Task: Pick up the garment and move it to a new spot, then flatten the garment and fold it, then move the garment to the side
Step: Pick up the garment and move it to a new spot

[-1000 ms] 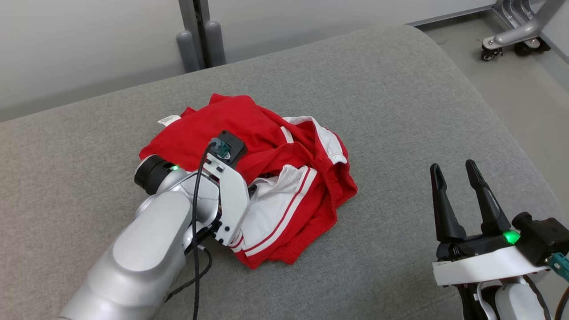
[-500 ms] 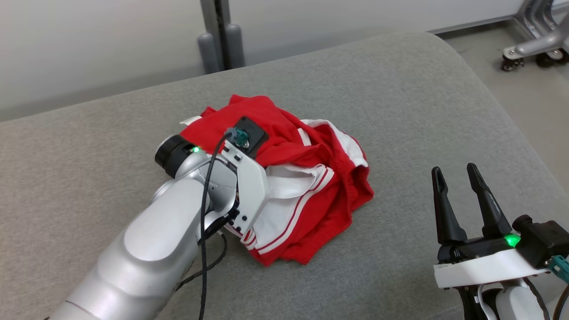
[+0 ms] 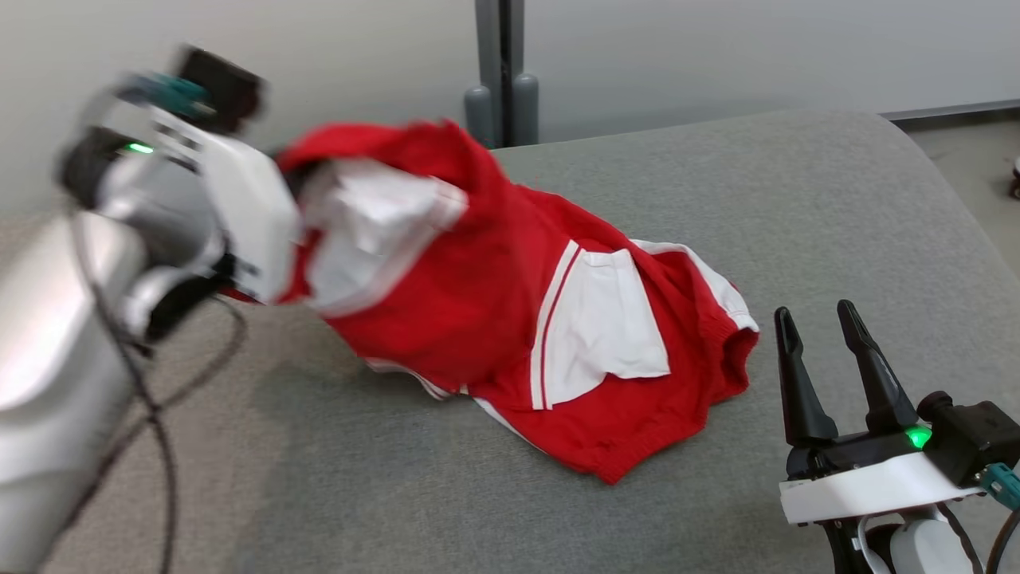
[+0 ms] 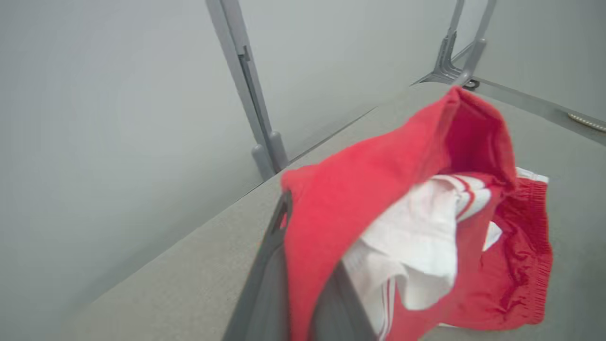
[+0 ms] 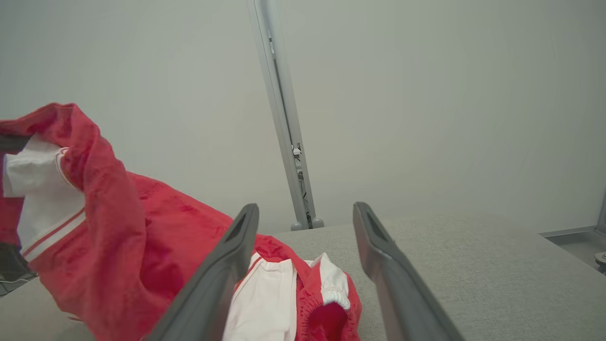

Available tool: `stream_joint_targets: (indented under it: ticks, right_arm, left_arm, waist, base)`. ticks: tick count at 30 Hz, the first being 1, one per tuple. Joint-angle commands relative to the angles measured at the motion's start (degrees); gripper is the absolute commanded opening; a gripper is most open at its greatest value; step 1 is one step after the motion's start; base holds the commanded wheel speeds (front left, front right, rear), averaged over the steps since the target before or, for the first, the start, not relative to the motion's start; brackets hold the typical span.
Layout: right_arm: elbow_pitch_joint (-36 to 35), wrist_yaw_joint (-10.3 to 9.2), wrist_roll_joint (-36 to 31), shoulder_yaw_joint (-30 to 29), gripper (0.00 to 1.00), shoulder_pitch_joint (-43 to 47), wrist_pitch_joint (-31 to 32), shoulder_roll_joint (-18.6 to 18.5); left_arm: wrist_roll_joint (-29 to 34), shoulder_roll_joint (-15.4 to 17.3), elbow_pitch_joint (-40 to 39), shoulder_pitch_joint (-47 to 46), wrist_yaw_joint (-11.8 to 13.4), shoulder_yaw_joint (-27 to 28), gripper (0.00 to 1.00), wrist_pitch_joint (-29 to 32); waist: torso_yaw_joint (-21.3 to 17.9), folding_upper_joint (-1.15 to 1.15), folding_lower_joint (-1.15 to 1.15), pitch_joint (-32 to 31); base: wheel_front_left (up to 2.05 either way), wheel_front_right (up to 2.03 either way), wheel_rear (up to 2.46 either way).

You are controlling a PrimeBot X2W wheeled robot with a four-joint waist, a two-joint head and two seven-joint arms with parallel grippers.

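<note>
The garment (image 3: pixel 494 311) is red with white striped panels. My left gripper (image 3: pixel 295 171) is shut on the garment's upper edge and holds it up at the far left, blurred by motion. The lower half of the garment still trails on the grey cushion (image 3: pixel 757 199). In the left wrist view the garment (image 4: pixel 378 222) drapes over my left gripper (image 4: pixel 307 222), leaving parts of both dark fingers (image 4: pixel 277 227) showing. My right gripper (image 3: pixel 814 312) stands open at the lower right, just right of the garment's hem. The right wrist view shows that gripper (image 5: pixel 307 210) empty, with the garment (image 5: pixel 118 227) to its left.
A grey upright post (image 3: pixel 500 80) stands behind the cushion against a pale wall. The cushion's rounded right edge drops to the floor (image 3: pixel 972 151). Bare cushion lies in front of the garment and to its right.
My left gripper has shut on the garment and pulled it up and to the left, stretching it out. The head camera has shifted. My right gripper has moved sideways and stays open.
</note>
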Motion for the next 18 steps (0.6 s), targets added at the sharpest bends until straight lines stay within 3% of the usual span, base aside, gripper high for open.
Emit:
stream_joint_targets:
  ticks: [1,7,18]
  right_arm:
    - [0.13,0.13,-0.17,-0.1,1.0,0.48,-0.02,-0.18]
    - [0.27,0.13,-0.22,0.57,1.0,-0.32,-0.02,-0.19]
    - [0.29,0.13,0.05,0.9,1.0,0.02,-0.02,-0.69]
  left_arm:
    - [-1.75,1.0,-0.4,-0.51,-0.04,1.45,0.0,0.65]
    - [-5.29,7.93,1.13,-2.14,1.21,7.21,0.0,3.13]
    - [-6.93,20.41,7.28,-4.41,2.35,15.92,0.0,2.22]
  waist:
    - [0.99,0.0,0.0,-0.11]
    - [1.76,0.0,0.0,0.43]
    - [1.78,0.0,0.0,2.41]
  base:
    - [0.0,0.0,0.0]
    - [0.0,0.0,0.0]
    - [0.0,0.0,0.0]
